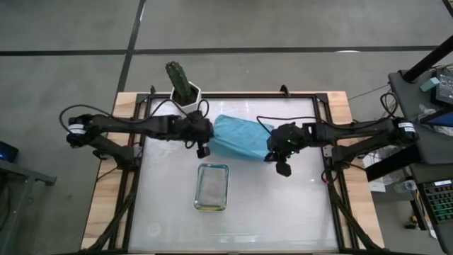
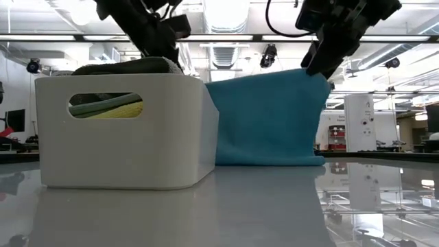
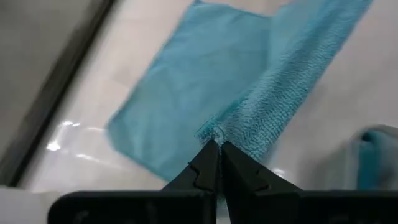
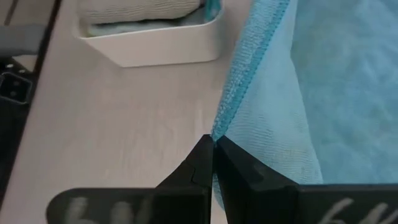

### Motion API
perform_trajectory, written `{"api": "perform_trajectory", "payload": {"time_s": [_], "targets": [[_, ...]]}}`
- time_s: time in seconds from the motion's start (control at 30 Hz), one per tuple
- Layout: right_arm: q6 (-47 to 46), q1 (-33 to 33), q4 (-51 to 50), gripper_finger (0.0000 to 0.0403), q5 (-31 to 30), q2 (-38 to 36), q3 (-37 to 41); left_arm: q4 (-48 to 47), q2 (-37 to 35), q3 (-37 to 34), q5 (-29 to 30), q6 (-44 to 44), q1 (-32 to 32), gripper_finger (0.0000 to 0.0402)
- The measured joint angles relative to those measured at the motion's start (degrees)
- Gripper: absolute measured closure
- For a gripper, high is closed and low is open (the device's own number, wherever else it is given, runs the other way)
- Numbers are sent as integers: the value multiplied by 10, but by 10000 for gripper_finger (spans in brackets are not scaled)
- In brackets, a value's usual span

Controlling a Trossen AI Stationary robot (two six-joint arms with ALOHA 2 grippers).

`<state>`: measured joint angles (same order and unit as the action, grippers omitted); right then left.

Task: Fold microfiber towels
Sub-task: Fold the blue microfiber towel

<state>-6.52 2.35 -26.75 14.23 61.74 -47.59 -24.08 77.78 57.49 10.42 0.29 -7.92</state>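
The white tray (image 2: pixel 123 130) stands nearest in the low view, and behind its handle slot folded cloths (image 2: pixel 106 106) in green and yellow show, with a grey one (image 2: pixel 127 66) on top. Just behind the tray, on its far side, the light blue towel (image 1: pixel 241 138) hangs above the table (image 1: pixel 283 205).

The left gripper (image 3: pixel 214 146) is pressed together on one upper corner of this towel, and the right gripper (image 4: pixel 212 142) is pressed together on the other upper corner. Both pinch only the cloth edge. The towel is stretched between them, so its long axis runs from one gripper to the other, at a slant to the tray's far side. From each gripper the cloth falls down and away from the tray, and its lower part seems to rest on the table there. The right arm is nearer than the left, each at its own corner.

The towel looks soft, with a fine looped pile and a stitched hem, and it sags a little between the two grips. I judge that the coming fold depends on bringing the held edge over the lower edge, away from the tray.

A potted plant (image 1: pixel 182 81) stands further behind the towel.
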Motion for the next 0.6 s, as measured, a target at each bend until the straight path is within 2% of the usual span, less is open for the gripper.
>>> {"api": "perform_trajectory", "payload": {"time_s": [0.07, 0.43, 0.6], "targets": [[1, 0, 1, 394, -16, 2, 0, 0, 6, 0, 20, 0, -3, 401], [27, 16, -1, 394, -96, 9, 0, 66, 103, 1, 24, 13, -32, 401], [39, 42, -11, 394, -132, 40, 1, 106, 131, 3, 26, 31, -58, 401]]}}
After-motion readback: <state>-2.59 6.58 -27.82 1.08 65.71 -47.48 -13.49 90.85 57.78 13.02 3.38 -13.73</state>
